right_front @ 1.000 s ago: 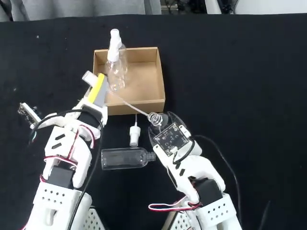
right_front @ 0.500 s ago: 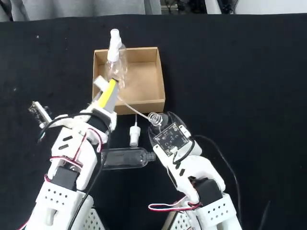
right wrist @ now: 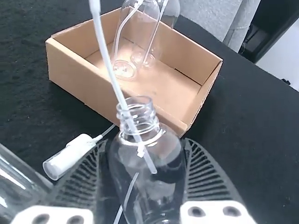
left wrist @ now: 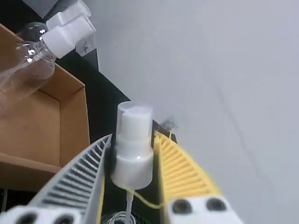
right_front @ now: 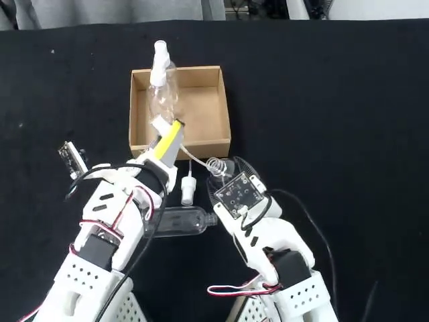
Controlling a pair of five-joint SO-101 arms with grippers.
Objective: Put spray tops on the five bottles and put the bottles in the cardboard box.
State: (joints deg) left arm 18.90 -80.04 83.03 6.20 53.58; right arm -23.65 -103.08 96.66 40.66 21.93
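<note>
My left gripper (right_front: 163,131) is shut on a white spray top (left wrist: 133,145), held over the near edge of the cardboard box (right_front: 201,114). The top's thin dip tube (right wrist: 110,70) slants down into the open neck of a clear bottle (right wrist: 142,154). That bottle stands upright in my right gripper (right_front: 225,173), which is shut on it just in front of the box. Two clear bottles (right wrist: 135,32) lean in the box, both with white spray tops (right_front: 160,52). A loose spray top (right_front: 188,190) and an uncapped bottle (right_front: 179,221) lie on the table between the arms.
The table is covered in black cloth (right_front: 335,100), with open room to the right of the box and behind it. The box's near wall (right wrist: 88,88) stands close behind the held bottle.
My left arm has swung right and toward the right gripper, carrying the spray top from the box's left edge to its near edge. The right arm and its bottle have stayed put.
</note>
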